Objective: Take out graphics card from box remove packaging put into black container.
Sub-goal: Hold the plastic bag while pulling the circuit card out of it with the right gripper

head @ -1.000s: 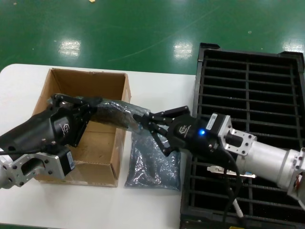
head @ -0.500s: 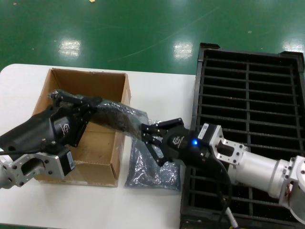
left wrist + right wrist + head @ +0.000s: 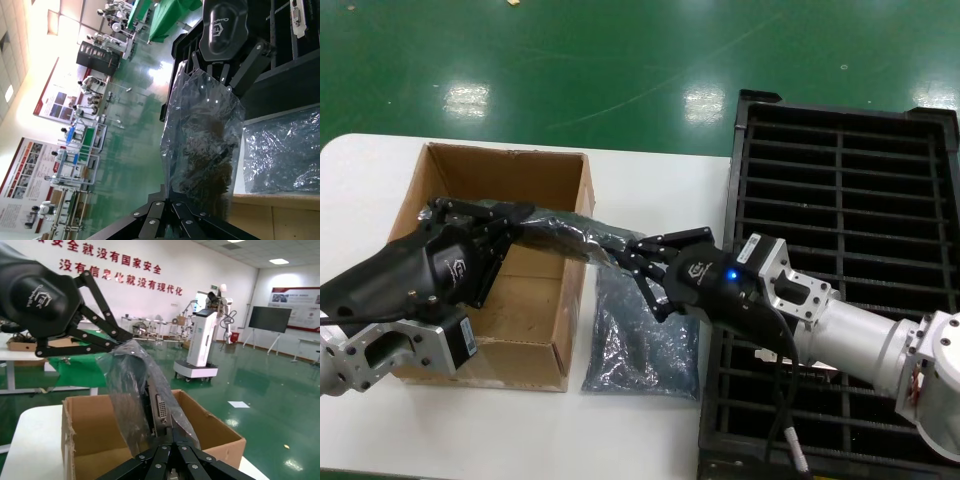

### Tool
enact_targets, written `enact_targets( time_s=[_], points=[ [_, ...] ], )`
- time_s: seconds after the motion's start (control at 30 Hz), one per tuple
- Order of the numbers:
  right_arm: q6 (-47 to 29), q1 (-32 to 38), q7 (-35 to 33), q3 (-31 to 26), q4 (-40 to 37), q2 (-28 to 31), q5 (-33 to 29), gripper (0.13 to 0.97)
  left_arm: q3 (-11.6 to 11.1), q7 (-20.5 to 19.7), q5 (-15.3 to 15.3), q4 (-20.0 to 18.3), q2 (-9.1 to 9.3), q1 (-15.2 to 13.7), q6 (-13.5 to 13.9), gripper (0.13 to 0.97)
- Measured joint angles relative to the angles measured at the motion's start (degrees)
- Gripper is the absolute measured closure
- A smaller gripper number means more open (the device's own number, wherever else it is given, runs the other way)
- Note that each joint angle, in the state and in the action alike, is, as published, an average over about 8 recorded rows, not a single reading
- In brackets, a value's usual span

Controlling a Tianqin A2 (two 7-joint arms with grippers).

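I am holding the bag (image 3: 560, 235) stretched in the air between my two tools, above the right wall of the cardboard box (image 3: 470, 175). My left tool (image 3: 505, 222) is clamped on the bag's left end, over the inside of the box, and my right tool (image 3: 642, 262) is clamped on the bag's right end, just past the box's right wall. The graphics card (image 3: 159, 412) is inside the bag: in the right wrist view I am seeing its metal end bracket with a port, pointing toward my right tool, through the crinkled plastic. The box is sitting on the white surface (image 3: 650, 180), and a second, flat bag (image 3: 640, 350) is lying on that surface directly beneath my right tool, squeezed between the box and the black tray (image 3: 840, 170). The tray is standing at the right side of the surface, and my right arm is reaching across its lower slots, covering part of them. In the left wrist view a card bracket (image 3: 298, 17) is showing in one of the tray's slots behind my right tool. Green floor (image 3: 620, 60) is stretching beyond the surface.
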Motion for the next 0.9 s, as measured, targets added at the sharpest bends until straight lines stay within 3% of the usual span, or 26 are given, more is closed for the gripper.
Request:
enact_targets(
  time_s=[0.47,0.9],
  points=[
    [1.56,-1.05,0.28,1.21,0.39,-0.93,0.65,0.945,0.0,0.0,0.0,0.0,0.0,0.0,0.0,0.957],
    [1.84,-1.93,0.72,0.65,0.86,-1.99,0.61,0.85,0.0,0.0,0.0,0.0,0.0,0.0,0.0,0.957]
  ],
)
